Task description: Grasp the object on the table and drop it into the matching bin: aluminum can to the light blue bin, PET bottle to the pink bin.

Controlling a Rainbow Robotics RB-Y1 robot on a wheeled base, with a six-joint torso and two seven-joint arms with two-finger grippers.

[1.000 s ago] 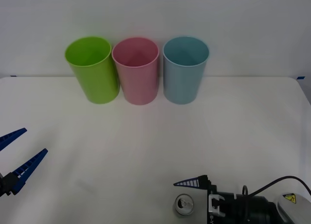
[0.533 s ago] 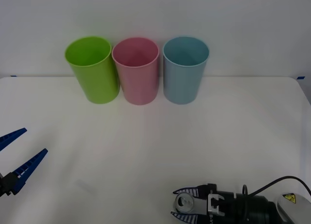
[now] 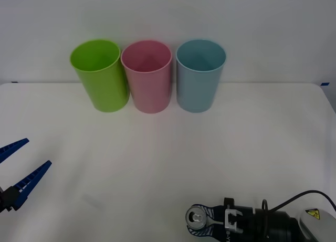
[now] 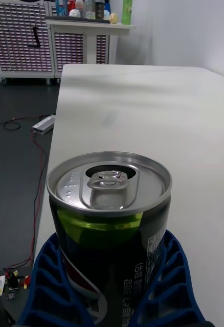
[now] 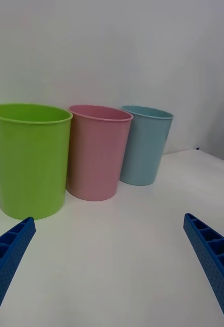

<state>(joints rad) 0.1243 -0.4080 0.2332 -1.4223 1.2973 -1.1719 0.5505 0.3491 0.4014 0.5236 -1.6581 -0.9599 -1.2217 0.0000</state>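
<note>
Three tall plastic cup-shaped bins stand in a row at the far side of the wide white surface [image 3: 252, 142]: a lime green bin [image 3: 100, 75], a pink bin [image 3: 146, 75] touching it, and a light blue bin [image 3: 200, 75] just beside the pink one. Well apart from the light blue bin, at the near edge of the surface, the small aluminum can [image 3: 196, 218] with a silver pull-tab top and a dark body stands upright. The right claw [image 3: 202, 227] pinches the can, its ribbed blue fingers [image 4: 53, 286] pressed against both sides of the can's body below the rim. The left claw [image 3: 18, 168] hangs over the surface, well apart from the lime green bin on its near side, with its blue fingers spread wide and nothing between them.
</note>
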